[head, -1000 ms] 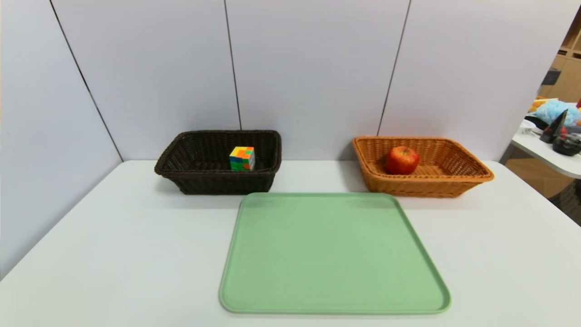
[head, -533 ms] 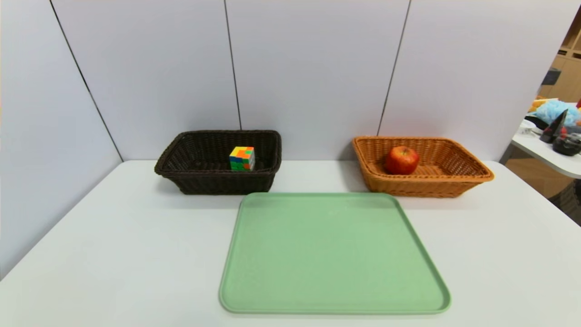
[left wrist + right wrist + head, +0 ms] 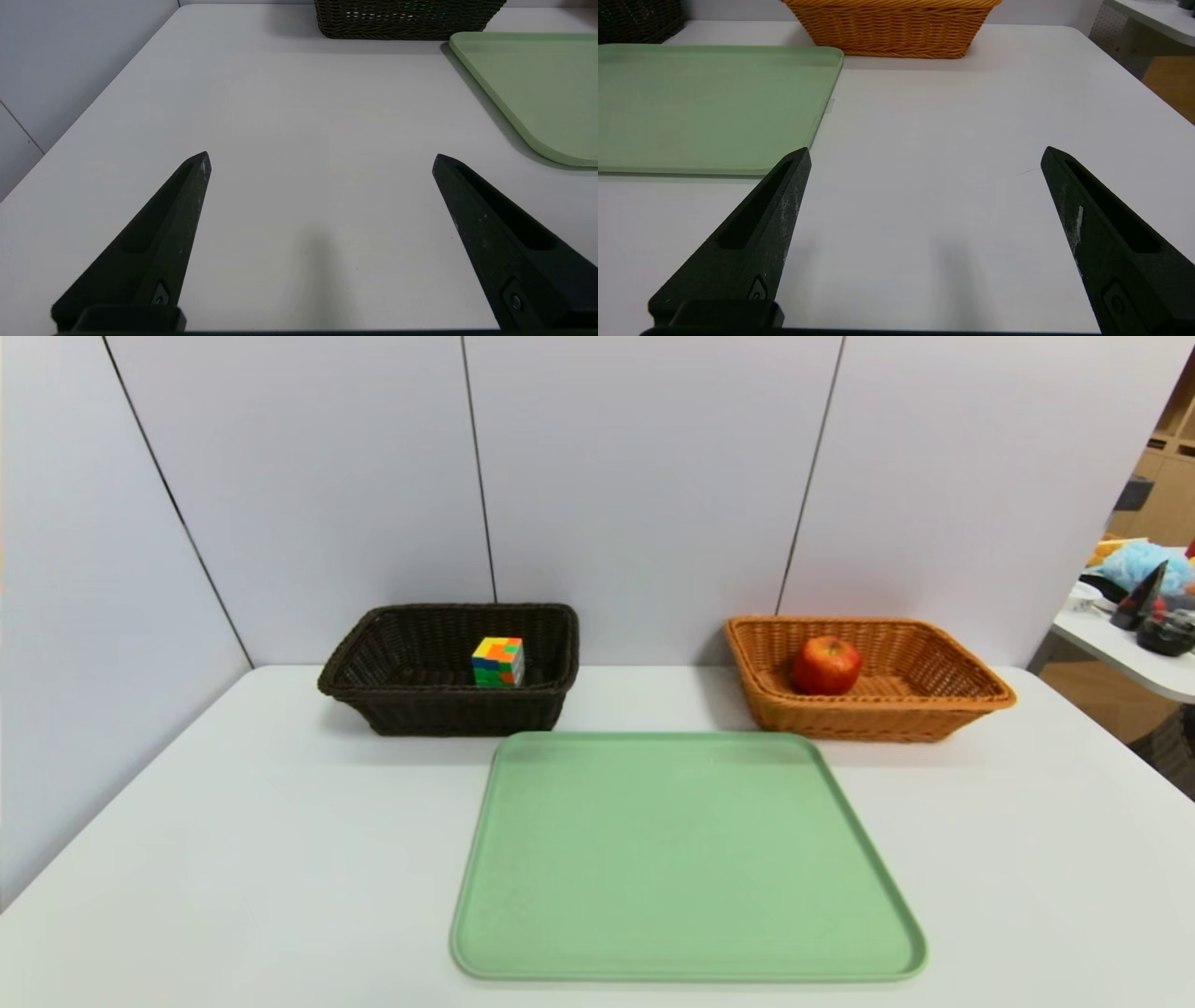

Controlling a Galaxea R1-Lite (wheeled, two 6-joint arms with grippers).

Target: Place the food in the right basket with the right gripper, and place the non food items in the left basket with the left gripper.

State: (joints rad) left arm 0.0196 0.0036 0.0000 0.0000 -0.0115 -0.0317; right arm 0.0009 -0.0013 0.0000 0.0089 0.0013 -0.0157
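The red apple (image 3: 827,665) lies inside the orange-tan right basket (image 3: 971,695) at the back right. A multicoloured puzzle cube (image 3: 498,662) sits in the dark brown left basket (image 3: 373,695) at the back left. Neither arm shows in the head view. My left gripper (image 3: 320,161) hovers open over bare table near the front left, with the dark basket (image 3: 406,21) far ahead. My right gripper (image 3: 924,156) is open over bare table at the front right, the tan basket (image 3: 892,28) ahead of it. Nothing lies between either pair of fingers.
An empty green tray (image 3: 686,859) lies in the middle of the white table (image 3: 233,859), also seen as the tray (image 3: 537,79) and the tray (image 3: 700,102) from the wrists. Grey wall panels stand behind the baskets. A side table with clutter (image 3: 1144,607) stands at the far right.
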